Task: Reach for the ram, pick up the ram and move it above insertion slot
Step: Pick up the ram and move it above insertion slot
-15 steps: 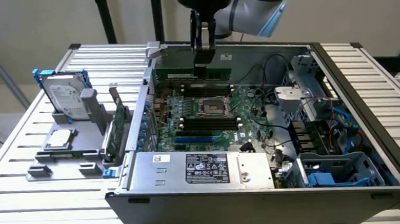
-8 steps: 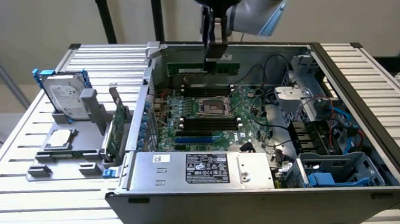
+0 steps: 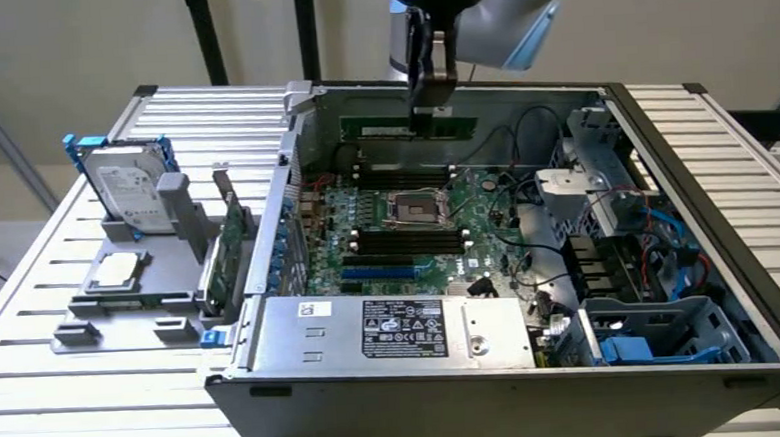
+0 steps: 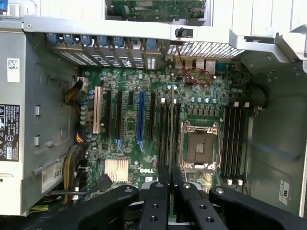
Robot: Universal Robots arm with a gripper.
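Case (image 3: 717, 352): open computer on the slatted surface (image 3: 51, 386); motherboard (image 3: 418, 239) below, cables to the exterior view's right.
Claw (image 3: 430, 104): clamped on the ram's top edge.
Ram (image 3: 407, 127): held edge-up above the board's near memory slots; probably light, stiff, fragile, best held by its edges.
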